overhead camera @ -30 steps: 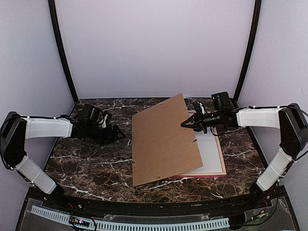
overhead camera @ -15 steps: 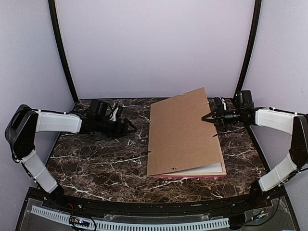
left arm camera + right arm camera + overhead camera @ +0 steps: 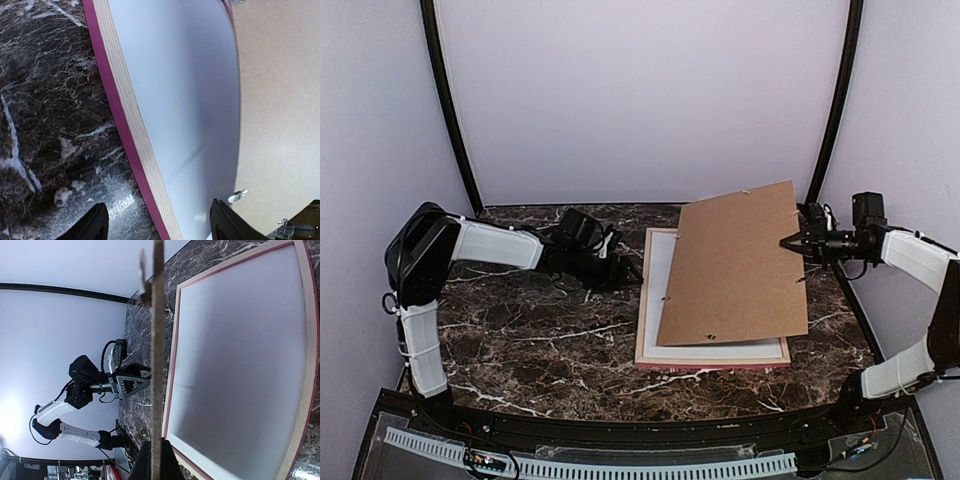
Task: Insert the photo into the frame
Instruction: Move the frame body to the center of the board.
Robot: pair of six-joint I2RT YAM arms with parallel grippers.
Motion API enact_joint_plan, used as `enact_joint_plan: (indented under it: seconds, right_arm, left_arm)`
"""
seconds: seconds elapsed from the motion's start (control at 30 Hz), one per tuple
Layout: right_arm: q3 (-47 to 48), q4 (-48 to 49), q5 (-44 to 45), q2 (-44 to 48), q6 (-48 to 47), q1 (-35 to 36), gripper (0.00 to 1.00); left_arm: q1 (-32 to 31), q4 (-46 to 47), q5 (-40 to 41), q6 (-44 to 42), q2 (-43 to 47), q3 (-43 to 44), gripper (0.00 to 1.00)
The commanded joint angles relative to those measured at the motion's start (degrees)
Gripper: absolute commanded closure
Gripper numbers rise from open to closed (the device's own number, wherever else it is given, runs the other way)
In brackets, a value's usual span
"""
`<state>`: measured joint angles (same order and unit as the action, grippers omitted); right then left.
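Findings: the right gripper (image 3: 788, 242), clamped on the cardboard board (image 3: 735, 265), has drawn back toward its own side and carried the board with it. The board no longer covers the left part of the frame (image 3: 641, 330), and the photo (image 3: 659, 268) shows its white back there. The left gripper (image 3: 632, 279) has advanced, jaws apart, to just beside the frame edge nearest it.
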<state>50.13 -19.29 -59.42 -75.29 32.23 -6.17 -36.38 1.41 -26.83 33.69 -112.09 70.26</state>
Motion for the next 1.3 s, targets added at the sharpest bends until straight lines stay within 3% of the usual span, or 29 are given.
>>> enact_joint_plan:
  seconds: [0.0, 0.17, 0.63, 1.0, 1.27]
  right_arm:
    - [-0.22, 4.18, -5.51, 3.81, 2.28, -2.18, 1.0]
    - [-0.07, 4.17, -5.58, 4.27, 2.57, -3.22, 1.0]
    - [-1.46, 4.42, -5.18, 5.49, 2.37, -4.21, 1.0]
    - [-1.7, 4.26, -4.84, 5.17, 2.08, -4.37, 1.0]
    - [-2.04, 4.08, -4.46, 5.17, 1.74, -4.37, 1.0]
  left_arm:
    - [-1.58, -5.96, 4.14, -1.51, -2.51, 5.3, 0.29]
    - [-2.67, -8.21, 5.85, -2.23, -6.07, 8.7, 0.38]
    - [-4.14, -9.81, 6.66, -1.74, -12.15, 14.48, 0.5]
    - [-4.83, -11.67, 10.99, 0.05, -13.14, 14.64, 0.65]
    - [-5.0, -13.03, 13.56, 0.32, -13.41, 14.59, 0.7]
